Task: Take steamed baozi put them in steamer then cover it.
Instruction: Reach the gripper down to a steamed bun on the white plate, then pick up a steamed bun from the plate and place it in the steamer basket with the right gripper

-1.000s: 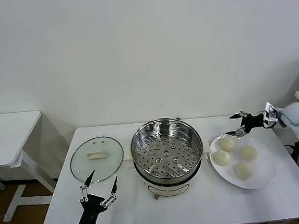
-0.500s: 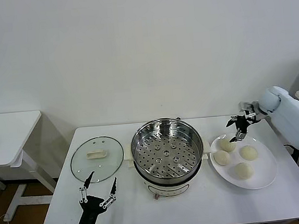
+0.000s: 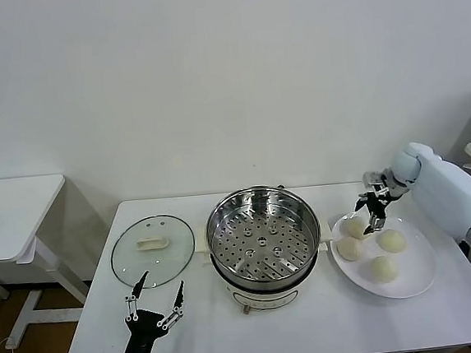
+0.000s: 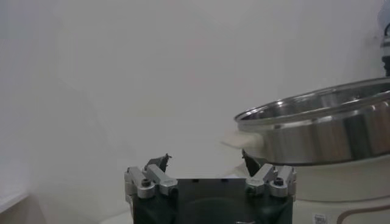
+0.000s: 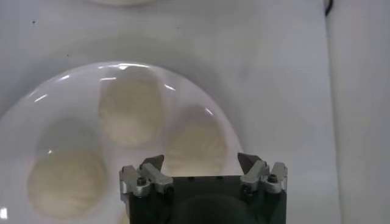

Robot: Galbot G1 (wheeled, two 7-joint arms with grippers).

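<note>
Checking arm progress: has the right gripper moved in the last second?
Yes. The right gripper has moved left and down, now over the plate's back baozi.

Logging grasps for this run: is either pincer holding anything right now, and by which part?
Nothing is held. The right pincer hangs open above the baozi on the plate; the left pincer sits open, empty, near the cover.

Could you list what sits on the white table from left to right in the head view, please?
Glass lid → steamer → plate with the buns, right end effector open over them.
</note>
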